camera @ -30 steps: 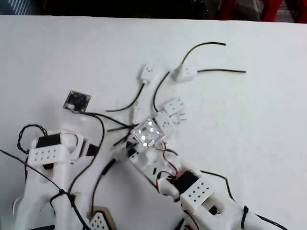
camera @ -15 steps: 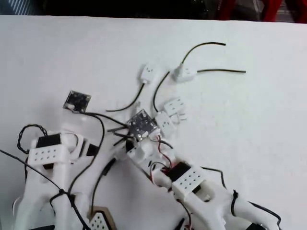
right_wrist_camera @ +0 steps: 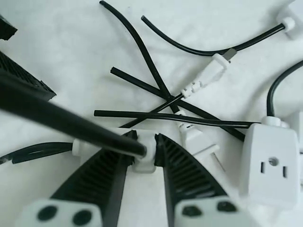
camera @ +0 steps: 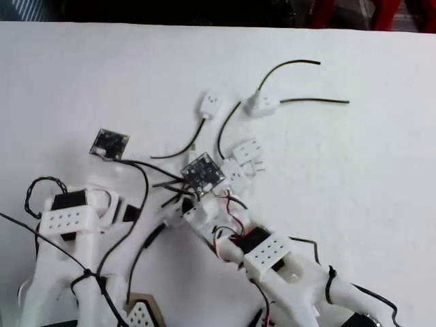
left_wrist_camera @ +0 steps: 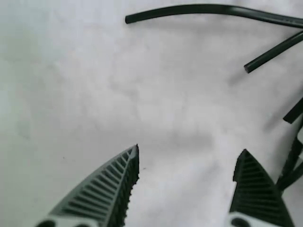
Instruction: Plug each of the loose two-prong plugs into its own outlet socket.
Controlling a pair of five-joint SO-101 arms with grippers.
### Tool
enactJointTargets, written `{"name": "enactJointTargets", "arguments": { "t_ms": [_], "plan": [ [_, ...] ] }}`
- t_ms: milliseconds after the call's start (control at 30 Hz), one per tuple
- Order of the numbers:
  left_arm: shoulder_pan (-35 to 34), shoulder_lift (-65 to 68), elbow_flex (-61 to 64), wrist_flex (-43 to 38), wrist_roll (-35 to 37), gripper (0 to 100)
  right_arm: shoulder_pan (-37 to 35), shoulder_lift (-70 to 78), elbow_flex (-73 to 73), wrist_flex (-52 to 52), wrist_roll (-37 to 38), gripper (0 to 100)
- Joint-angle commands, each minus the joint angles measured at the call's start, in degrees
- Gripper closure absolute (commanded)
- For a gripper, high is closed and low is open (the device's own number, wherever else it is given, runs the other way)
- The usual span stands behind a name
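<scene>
At the white table (camera: 354, 204), we see the right gripper (right_wrist_camera: 146, 139) clamped narrowly on a small white two-prong plug (right_wrist_camera: 145, 163), its dark ribbed fingers (right_wrist_camera: 106, 170) pressed against the plug's two sides. A thick black cable (right_wrist_camera: 57, 118) runs from that plug across the near finger. The held plug sits low over the tabletop, amid a tangle of thin black cables (right_wrist_camera: 156, 90).

Just beside the gripped plug lies a second white plug (right_wrist_camera: 194, 137), loose on the table with its prongs pointing away from the gripper. Farther off rests a slim white connector plug (right_wrist_camera: 208, 71), with a bare metal tip and its own black lead. A white outlet block (right_wrist_camera: 272, 163) stands near the loose plug, socket face up and unoccupied, with a black cord leaving its far end.

From above, we find the right arm (camera: 272, 255) stretched toward the table's middle, where two white socket blocks (camera: 246, 151) sit close together. Two more white outlet pieces (camera: 210, 102) (camera: 262, 103) lie well apart from them, toward the far edge.

The left arm (camera: 68, 218) stays off to the side. Its left gripper (left_wrist_camera: 189, 158) hangs over bare tabletop with its fingers spread wide and nothing between them. Three cut black cable ends (left_wrist_camera: 199, 9) lie beyond the tips.
</scene>
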Motion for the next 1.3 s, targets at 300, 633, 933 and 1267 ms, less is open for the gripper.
{"name": "enactJointTargets", "arguments": {
  "t_ms": [300, 633, 933, 1267],
  "plan": [
    [-0.57, -2.07, 0.0, -0.7, 0.0, 69, -3.82, 0.4, -4.04, 9.89, 0.18, 98.1],
    [-0.57, -2.07, 0.09, -0.7, 0.0, 69, -5.14, 9.98, -12.75, 19.3, -0.09, 98.1],
    [-0.57, -2.07, 0.09, -0.7, -0.09, 69, -5.23, 16.75, -19.08, 24.66, 0.26, 98.1],
    [-0.57, -2.07, 0.09, -0.79, -0.09, 69, -1.01, 10.33, -22.33, 27.91, -0.09, 98.1]
  ]
}}
